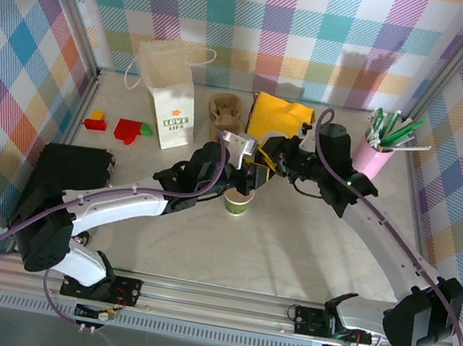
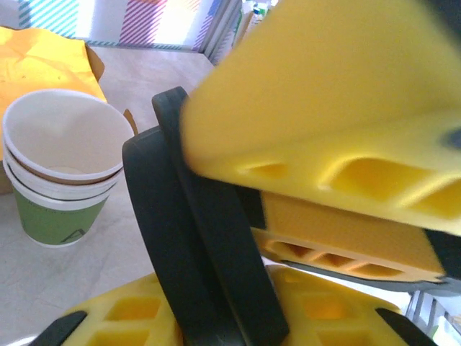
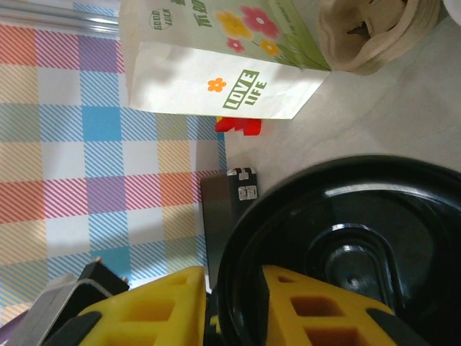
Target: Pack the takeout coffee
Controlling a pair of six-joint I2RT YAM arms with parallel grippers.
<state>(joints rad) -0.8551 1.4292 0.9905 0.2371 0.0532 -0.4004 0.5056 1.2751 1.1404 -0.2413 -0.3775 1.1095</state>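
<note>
The takeout coffee (image 1: 238, 203) stands upright on the table, white at the rim and green below. In the left wrist view the coffee cup (image 2: 57, 173) is lidless and looks like nested cups. A black lid (image 2: 209, 252) hangs on edge just above it. My left gripper (image 1: 249, 174) (image 2: 223, 317) is shut on the lid's rim, a yellow finger touching each side. My right gripper (image 1: 267, 163) (image 3: 241, 310) straddles the same lid (image 3: 346, 245). It stands slightly open, with a thin gap at one finger. Its yellow fingers (image 2: 324, 94) loom blurred in the left wrist view.
A white "LOVE LIFE" paper bag (image 1: 166, 94) stands at the back left, with a brown pulp tray (image 1: 227, 114) and a yellow pouch (image 1: 279, 114) beside it. A pink pen holder (image 1: 377, 154) is back right. A black box (image 1: 70, 171) and coloured blocks (image 1: 127, 130) lie left.
</note>
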